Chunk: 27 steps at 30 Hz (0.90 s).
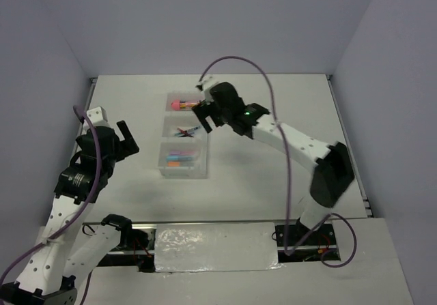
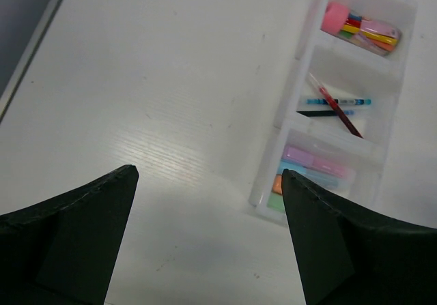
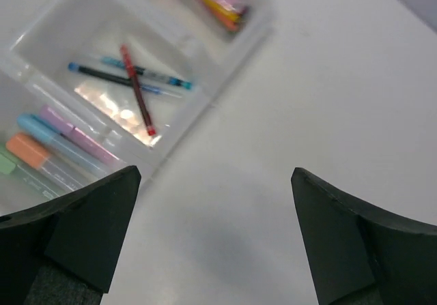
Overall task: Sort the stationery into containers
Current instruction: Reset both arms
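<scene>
The translucent white tray (image 1: 203, 168) stands in the middle of the table, with three compartments in a row. The far one holds a pink-capped tube of coloured pencils. The middle one holds thin blue and red pens (image 1: 184, 132). The near one holds pastel highlighters (image 1: 180, 159). The same items show in the left wrist view: tube (image 2: 362, 31), pens (image 2: 336, 104), highlighters (image 2: 315, 168). The right wrist view shows the pens (image 3: 136, 80) and highlighters (image 3: 58, 148). My left gripper (image 1: 127, 140) is open and empty, left of the tray. My right gripper (image 1: 205, 117) is open and empty, above the tray's right edge.
Grey walls close in the white table on the left, back and right. A purple cable loops over the right arm (image 1: 300, 144). The arm bases and a foil-covered strip (image 1: 215, 247) sit at the near edge.
</scene>
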{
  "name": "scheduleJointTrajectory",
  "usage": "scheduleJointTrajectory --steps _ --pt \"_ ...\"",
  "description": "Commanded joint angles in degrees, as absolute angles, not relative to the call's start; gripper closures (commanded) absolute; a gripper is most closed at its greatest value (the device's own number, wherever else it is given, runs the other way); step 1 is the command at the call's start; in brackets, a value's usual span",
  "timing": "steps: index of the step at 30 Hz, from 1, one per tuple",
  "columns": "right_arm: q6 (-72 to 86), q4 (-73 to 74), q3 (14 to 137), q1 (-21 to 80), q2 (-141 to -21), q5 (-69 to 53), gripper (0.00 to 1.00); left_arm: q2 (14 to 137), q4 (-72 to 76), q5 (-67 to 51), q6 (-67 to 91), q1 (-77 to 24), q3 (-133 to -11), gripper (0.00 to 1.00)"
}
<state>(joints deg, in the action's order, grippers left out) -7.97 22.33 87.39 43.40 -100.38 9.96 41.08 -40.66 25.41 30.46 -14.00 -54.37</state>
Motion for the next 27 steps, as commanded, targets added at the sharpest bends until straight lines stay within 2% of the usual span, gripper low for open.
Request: scheduleJointTrajectory --steps 1,7,11,18,27 --pt "9.1 23.3 76.4 42.7 -78.4 28.5 0.00 40.2 -41.8 32.3 31.5 -13.6 -57.2 0.01" --pt "14.4 32.7 61.3 42.7 -52.4 37.1 0.00 37.6 -41.6 35.2 28.5 -13.6 -56.5 0.01" --pt "15.7 40.3 60.3 42.7 -43.3 42.8 0.00 34.5 -39.1 33.8 27.8 -13.6 -54.5 0.01" --pt "20.9 49.7 60.4 42.7 -32.2 43.9 0.00 34.6 -39.6 35.5 29.0 -13.6 -54.1 0.01" --pt "22.9 46.9 54.7 42.7 -23.5 46.2 0.00 33.7 -40.3 37.0 30.2 -13.6 -53.7 0.01"
